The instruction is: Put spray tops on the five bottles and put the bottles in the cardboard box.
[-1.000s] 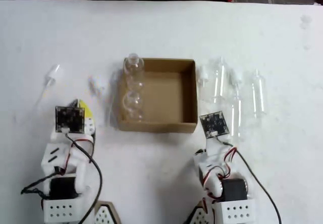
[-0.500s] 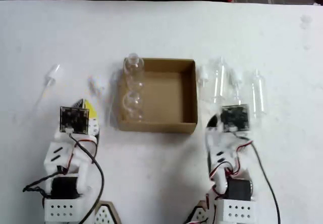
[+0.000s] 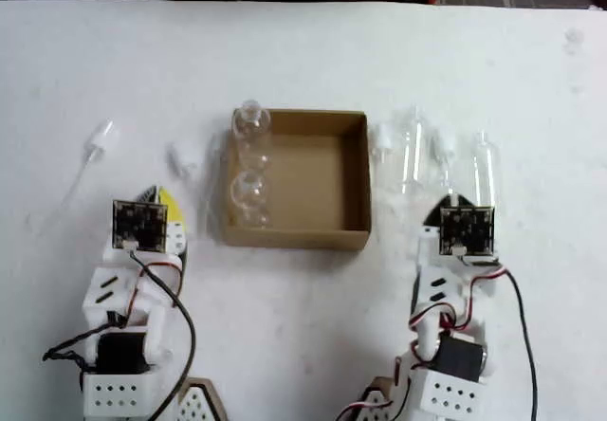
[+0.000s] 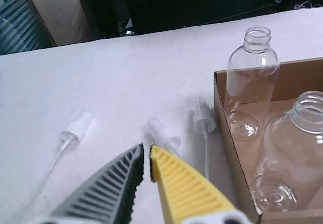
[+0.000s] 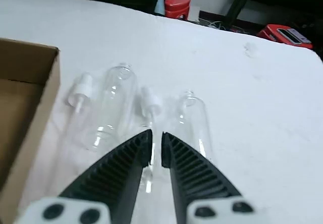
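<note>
White bench is carrying the cardboard box [image 3: 296, 239] between both arms, and two uncapped bottles [image 3: 248, 193] are standing inside it. From the left wrist, the left jaws are sitting almost together, empty, with loose spray tops [image 4: 164, 133] lying just ahead. From the right wrist, the right jaws are showing only a slit, gripping nothing, with clear bottles [image 5: 117, 103] lying on their sides ahead. Capping is seemingly pending; the next move is calling for jaws opening over one top.

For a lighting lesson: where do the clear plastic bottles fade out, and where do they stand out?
High view: the clear plastic bottles lying on the white table fade into its surface. Left wrist view: two bottles standing in the brown cardboard box show glints.
</note>
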